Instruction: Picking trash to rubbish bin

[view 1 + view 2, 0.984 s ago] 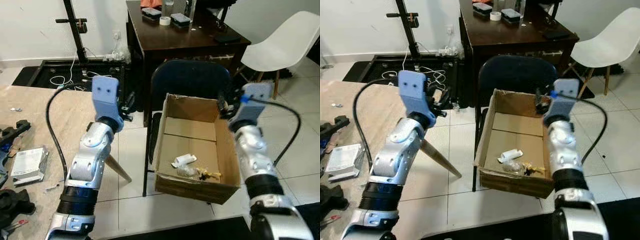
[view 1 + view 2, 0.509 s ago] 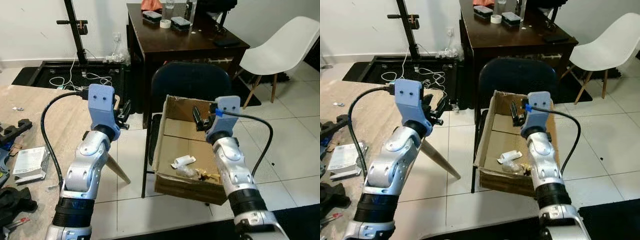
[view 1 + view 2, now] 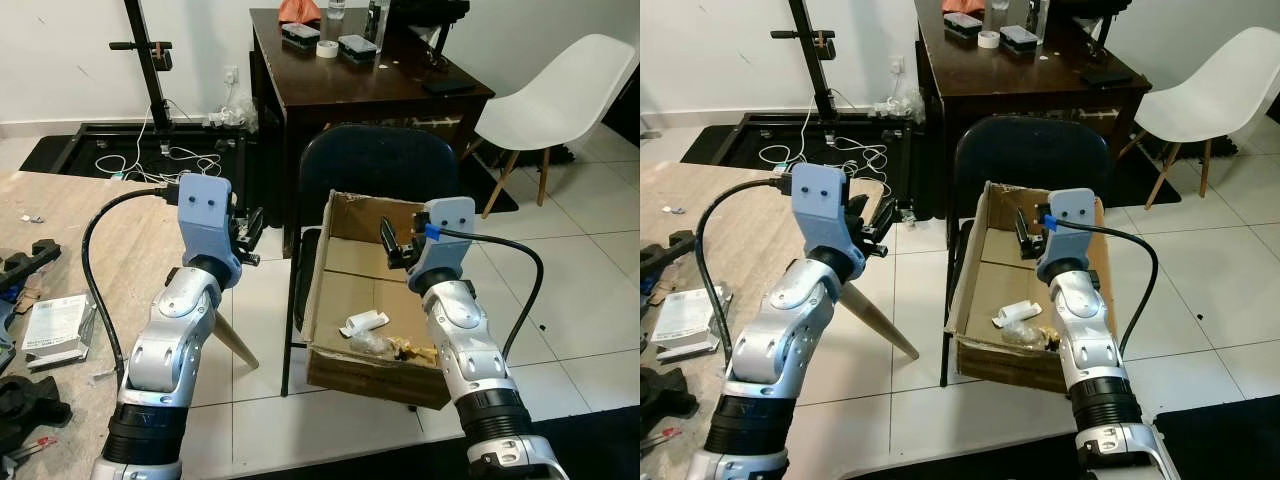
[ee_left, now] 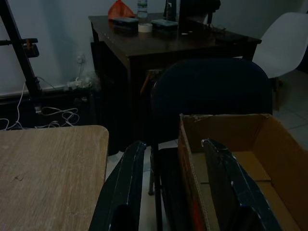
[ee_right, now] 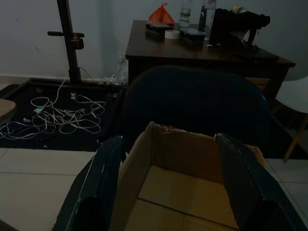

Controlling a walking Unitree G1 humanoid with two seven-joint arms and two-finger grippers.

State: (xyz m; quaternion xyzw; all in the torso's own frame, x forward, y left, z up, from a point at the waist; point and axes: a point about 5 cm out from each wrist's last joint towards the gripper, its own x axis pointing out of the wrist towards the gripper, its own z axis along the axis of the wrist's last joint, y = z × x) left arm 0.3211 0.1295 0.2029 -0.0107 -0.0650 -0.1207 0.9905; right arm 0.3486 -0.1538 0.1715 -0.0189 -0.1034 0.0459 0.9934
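Step in hand looks like the drop being done at the box, so the good move is probably to keep the right gripper (image 3: 392, 243) up clear of the cardboard walls while swinging away, to avoid clipping the rim or tipping the box off the seat. Nearest, the trash (image 3: 364, 322), a white tube-like piece plus clear and yellowish scraps (image 3: 395, 347), lies on the floor of the cardboard box (image 3: 352, 371) toward its front wall. Right gripper hangs over the box's far half, just inside the back wall, fingers spread wide with nothing between them; forearm rises steeply from the front right corner of the box. Left gripper (image 3: 248, 225) hovers beside the box's left wall, over the wooden table (image 3: 70, 230) edge, fingers apart and empty, arm bent up. Box sits on a dark chair (image 3: 375, 160). Beyond it a dark desk (image 3: 350, 85) with small items, white chair (image 3: 550, 95) further right.
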